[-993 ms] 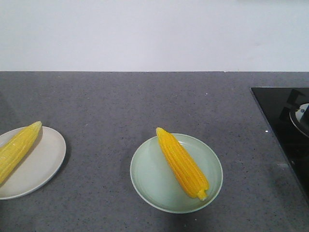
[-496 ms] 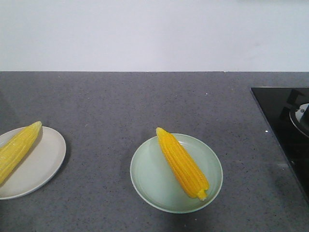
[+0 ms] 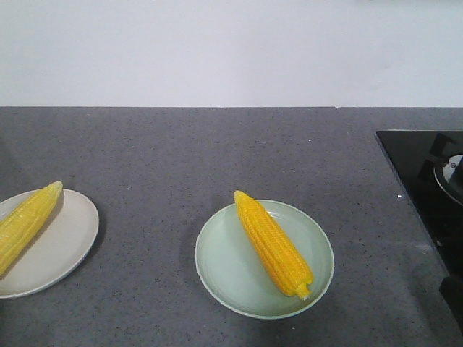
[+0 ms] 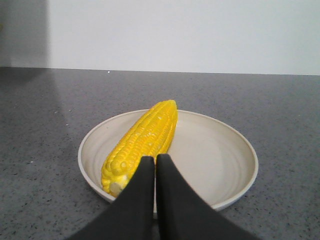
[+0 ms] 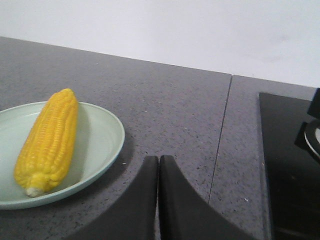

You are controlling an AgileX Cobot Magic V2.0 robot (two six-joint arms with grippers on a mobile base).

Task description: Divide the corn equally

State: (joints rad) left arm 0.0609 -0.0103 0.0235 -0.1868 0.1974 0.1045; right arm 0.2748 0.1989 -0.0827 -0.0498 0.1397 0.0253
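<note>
Yellow, rigid and knobbly, the paler tapered corn cob (image 3: 26, 225) lies diagonally on the shallow cream ceramic plate (image 3: 61, 249) at the front view's lower left; the deeper-yellow corn cob (image 3: 273, 243) lies diagonally on the round pale green plate (image 3: 224, 264) at lower centre. Each looks stiff, fairly light and apt to roll, so mid-length across the thick part seems the surest hold. In the wrist views the left gripper (image 4: 154, 162) and right gripper (image 5: 158, 161) both have black fingers pressed together, holding nothing.

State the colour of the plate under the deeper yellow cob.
Pale green plate, clearest in the front-facing view.
</note>
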